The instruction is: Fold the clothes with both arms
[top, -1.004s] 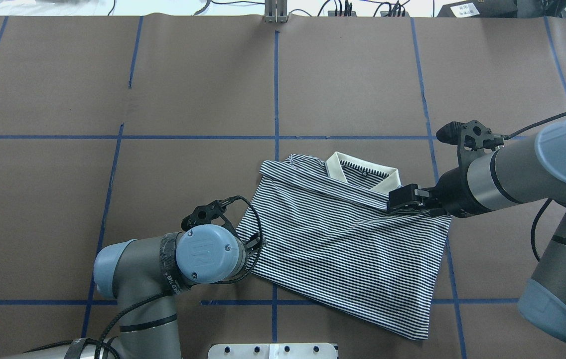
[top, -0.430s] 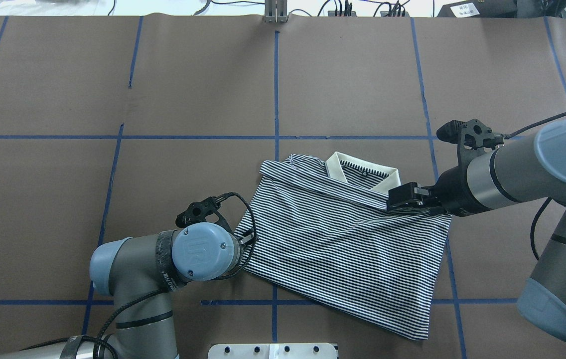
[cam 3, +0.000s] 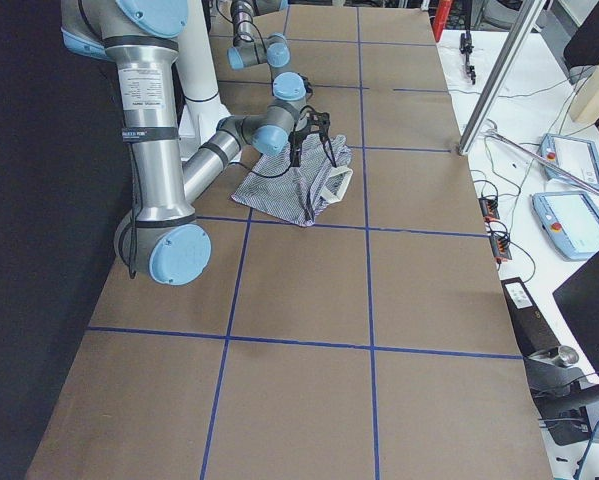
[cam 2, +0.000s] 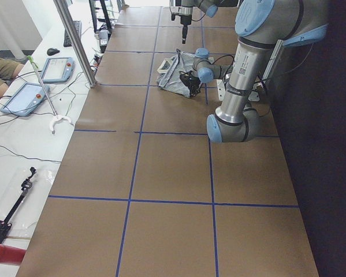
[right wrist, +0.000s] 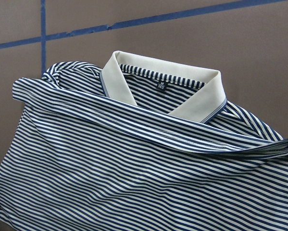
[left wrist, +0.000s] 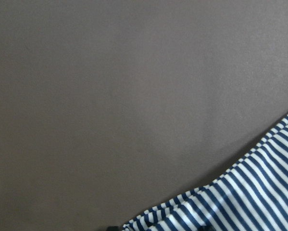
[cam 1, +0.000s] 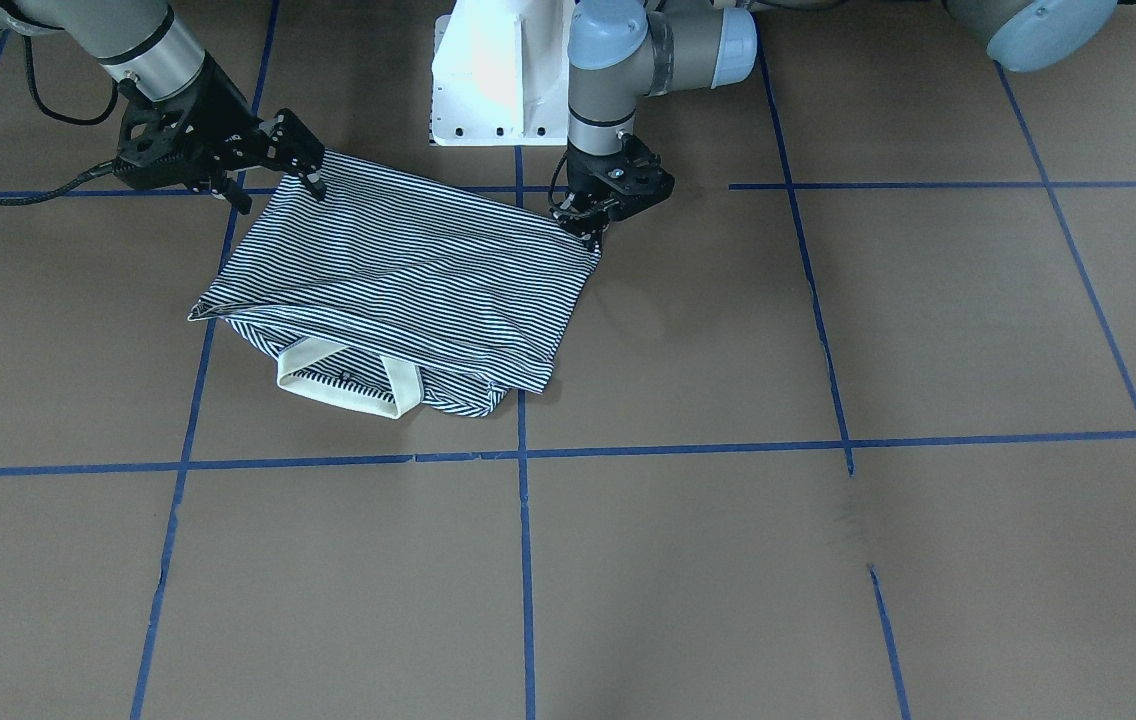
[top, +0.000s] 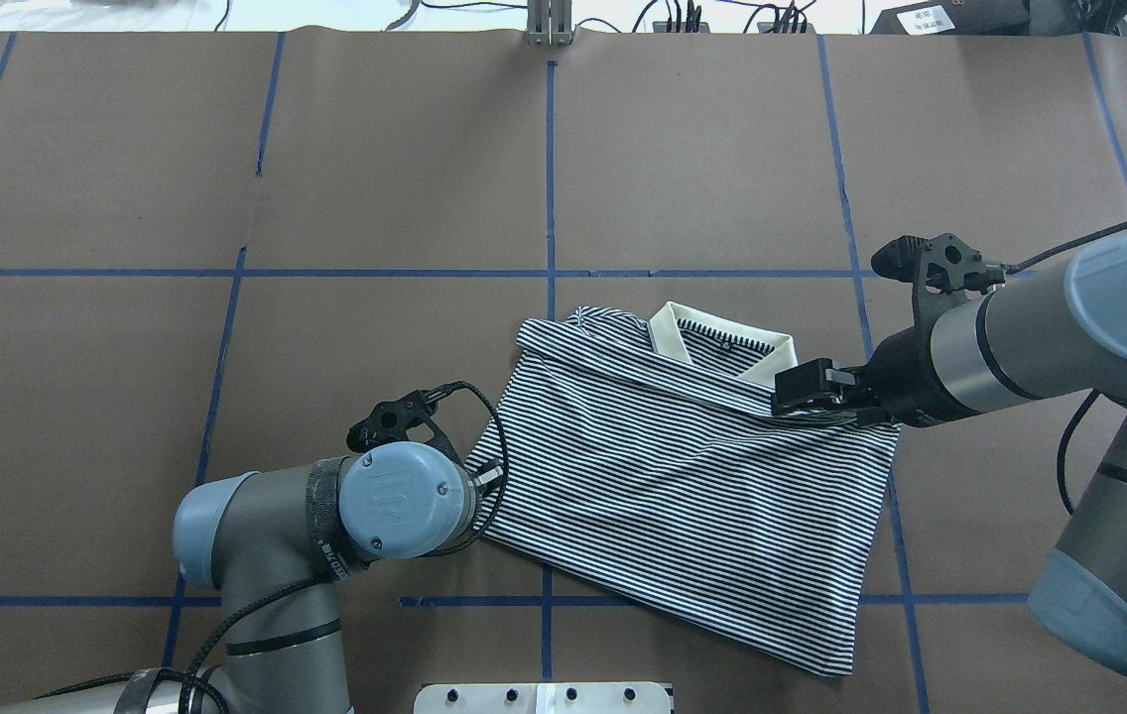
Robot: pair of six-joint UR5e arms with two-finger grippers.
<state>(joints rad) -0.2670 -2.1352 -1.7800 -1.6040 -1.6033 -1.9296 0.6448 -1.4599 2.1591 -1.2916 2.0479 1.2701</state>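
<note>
Shirt [top: 692, 476] corner in left claw, seemingly pinched

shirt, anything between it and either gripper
Nothing visible. The right gripper hovers open well above the shirt, and the left gripper is at one corner. Only bare table surrounds the shirt.
</note>
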